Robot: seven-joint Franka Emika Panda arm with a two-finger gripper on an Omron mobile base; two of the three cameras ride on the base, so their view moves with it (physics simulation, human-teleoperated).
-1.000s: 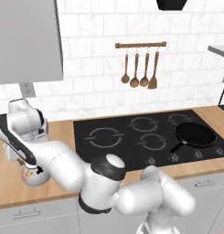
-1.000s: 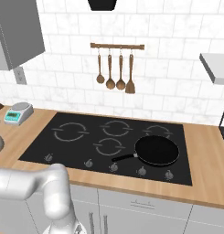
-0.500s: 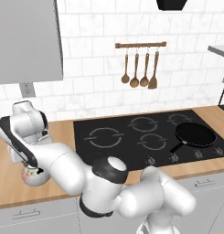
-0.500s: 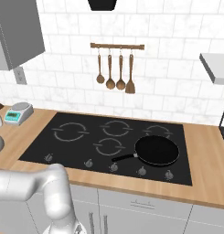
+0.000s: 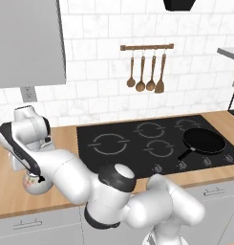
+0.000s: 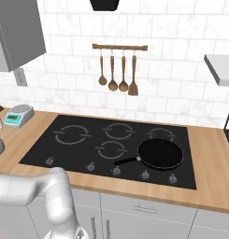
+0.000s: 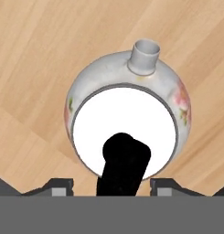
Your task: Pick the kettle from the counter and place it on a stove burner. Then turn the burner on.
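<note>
Our two-finger gripper (image 7: 111,186) hangs directly over the squat whitish floral kettle (image 7: 128,114) on the light-brown wood-grain counter (image 7: 40,50), fingers spread either side of its black handle.

- I see a black frying pan (image 6: 160,153) at the cooktop's 4 o'clock.
- Wooden utensils (image 6: 118,70) hang at 12.
- Teal-faced scale (image 6: 18,115) at 9.
</note>
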